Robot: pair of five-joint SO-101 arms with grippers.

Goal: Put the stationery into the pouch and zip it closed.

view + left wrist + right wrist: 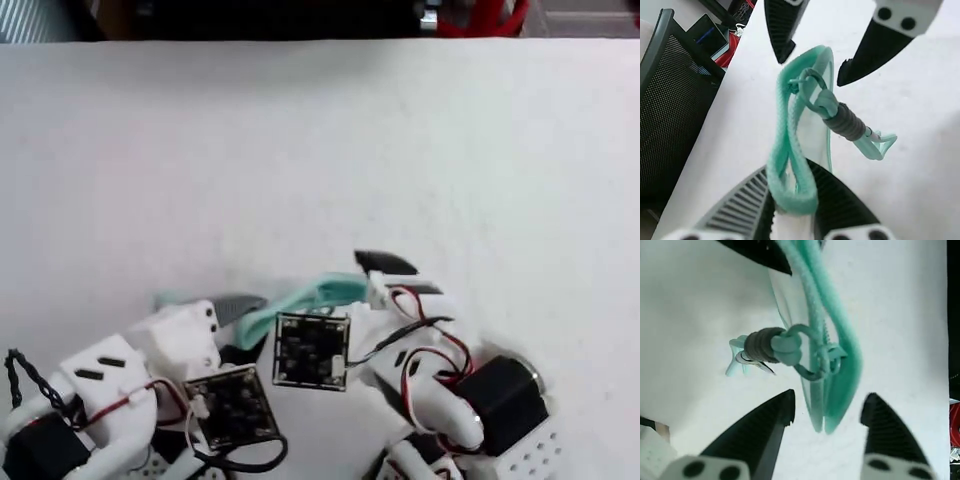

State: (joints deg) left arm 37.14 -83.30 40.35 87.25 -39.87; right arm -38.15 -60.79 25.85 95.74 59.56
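White table (320, 130), both arms at its near edge: left arm at 7 o'clock, right arm at 5 o'clock in the high view. Teal pouch (315, 293) lies between them at about 6 o'clock, its long side running from 8 to 2 o'clock.

Left gripper (790, 180) is clamped on the pouch at its 8 o'clock end; the fabric edge sits pinched between the two black fingers (840, 200), and a bit of teal sticks out past the gripper on the far side.

Right gripper (830, 397) is spread wide and straddles the pouch's 2 o'clock end, with a gap to the fabric on each side, gripping nothing.

Zipper pull (845, 122), a grey bead on a knotted teal cord, hangs off the slider ring near the right gripper's end and sticks out in the air just beside the pouch. Hard to tell whether the zip is shut along its length.

Black mesh chair (670, 110) stands off the table edge.
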